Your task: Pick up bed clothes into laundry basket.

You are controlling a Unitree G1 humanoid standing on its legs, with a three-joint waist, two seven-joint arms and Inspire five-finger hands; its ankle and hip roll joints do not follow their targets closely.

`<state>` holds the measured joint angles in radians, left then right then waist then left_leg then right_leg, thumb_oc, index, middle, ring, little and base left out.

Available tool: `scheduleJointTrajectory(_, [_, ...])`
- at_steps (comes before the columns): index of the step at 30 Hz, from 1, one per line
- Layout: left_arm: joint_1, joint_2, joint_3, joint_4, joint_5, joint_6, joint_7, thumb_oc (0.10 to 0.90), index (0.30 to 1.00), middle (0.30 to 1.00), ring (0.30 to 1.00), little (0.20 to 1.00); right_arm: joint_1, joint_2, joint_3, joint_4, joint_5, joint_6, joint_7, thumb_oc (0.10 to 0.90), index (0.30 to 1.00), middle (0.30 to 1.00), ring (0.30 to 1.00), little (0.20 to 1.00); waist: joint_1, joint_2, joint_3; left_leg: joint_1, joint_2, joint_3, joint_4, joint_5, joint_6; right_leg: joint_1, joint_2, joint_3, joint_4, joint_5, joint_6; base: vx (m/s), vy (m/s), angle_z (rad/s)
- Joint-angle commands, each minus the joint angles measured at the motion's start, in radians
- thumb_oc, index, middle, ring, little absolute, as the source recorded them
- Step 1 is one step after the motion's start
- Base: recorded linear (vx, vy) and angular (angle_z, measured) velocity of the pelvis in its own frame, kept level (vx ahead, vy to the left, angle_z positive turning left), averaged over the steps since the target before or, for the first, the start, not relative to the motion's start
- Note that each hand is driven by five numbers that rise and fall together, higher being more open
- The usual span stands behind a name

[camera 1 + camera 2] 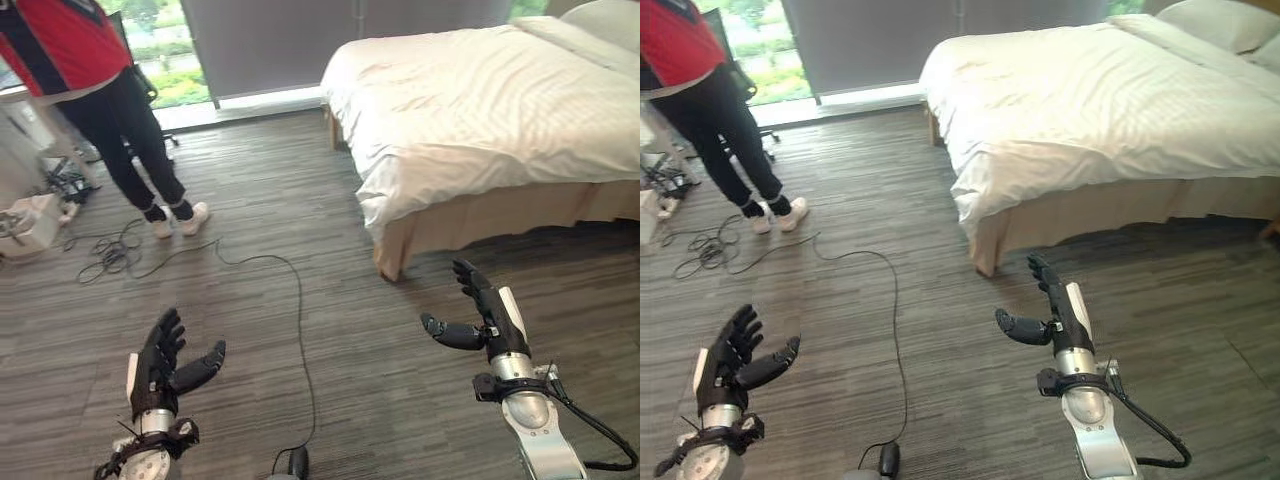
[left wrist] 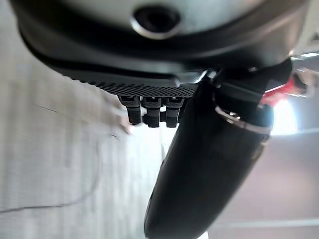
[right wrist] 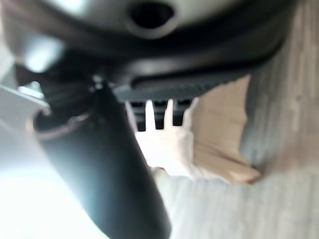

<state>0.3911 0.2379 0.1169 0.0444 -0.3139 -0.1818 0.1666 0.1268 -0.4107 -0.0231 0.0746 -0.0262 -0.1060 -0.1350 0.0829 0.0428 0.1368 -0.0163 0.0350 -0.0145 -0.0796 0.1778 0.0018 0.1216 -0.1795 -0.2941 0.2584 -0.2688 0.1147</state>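
Hands raised over the floor, empty: left hand (image 1: 160,365) fingers spread; right hand (image 1: 490,322) fingers extended toward bed (image 1: 480,110).

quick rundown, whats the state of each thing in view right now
left hand: open, empty, held over the floor
right hand: open, empty, short of the bed corner
bed: made, white cover draped over its near corner
person: standing by the window
cable: lying loose across the floor
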Motion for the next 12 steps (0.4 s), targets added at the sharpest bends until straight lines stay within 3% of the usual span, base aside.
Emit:
scheduleJointTrajectory(1, [-0.077, 0.078, 0.084, -0.122, -0.004, -0.089, 0.013, 0.800, 0.900, 0.900, 0.900, 0.900, -0.116, 0.023, -0.047, -0.044, 0.027, -0.073, -0.041, 0.800, 0.900, 0.900, 0.900, 0.900, 0.021, -0.061, -0.033, 0.067, -0.013, 0.023, 0.049, -0.208, -0.057, -0.015, -0.033, -0.018, -0.294, 0.263, 0.035, 0.00, 0.000, 0.17])
scheduleJointTrajectory(7, [-0.077, 0.078, 0.084, -0.122, -0.004, -0.089, 0.013, 0.800, 0.900, 0.900, 0.900, 0.900, -0.116, 0.023, -0.047, -0.044, 0.027, -0.073, -0.041, 0.800, 0.900, 0.900, 0.900, 0.900, 0.021, -0.061, -0.033, 0.067, -0.013, 0.023, 0.049, -0.208, -0.057, -0.015, -0.033, -0.018, -0.294, 0.263, 0.035, 0.00, -0.013, 0.07])
scheduleJointTrajectory(8, [0.009, -0.006, 0.065, -0.078, 0.008, -0.046, 0.013, 0.800, 0.900, 0.900, 0.900, 0.900, -0.009, 0.039, -0.060, 0.001, 0.042, -0.058, -0.043, 0.800, 0.900, 0.900, 0.900, 0.900, 0.108, -0.070, -0.064, 0.077, 0.000, -0.011, 0.028, -0.208, -0.062, 0.016, -0.035, -0.082, -0.318, 0.270, 0.044, -0.01, -0.082, 0.00])
scheduleJointTrajectory(12, [0.011, -0.006, 0.063, -0.078, 0.009, -0.045, 0.014, 0.800, 0.900, 0.900, 0.900, 0.900, -0.005, 0.039, -0.061, 0.000, 0.042, -0.059, -0.043, 0.800, 0.900, 0.900, 0.900, 0.900, 0.107, -0.070, -0.069, 0.074, 0.000, -0.013, 0.028, -0.208, -0.062, 0.015, -0.034, -0.084, -0.321, 0.272, 0.044, 0.00, -0.021, 0.23])
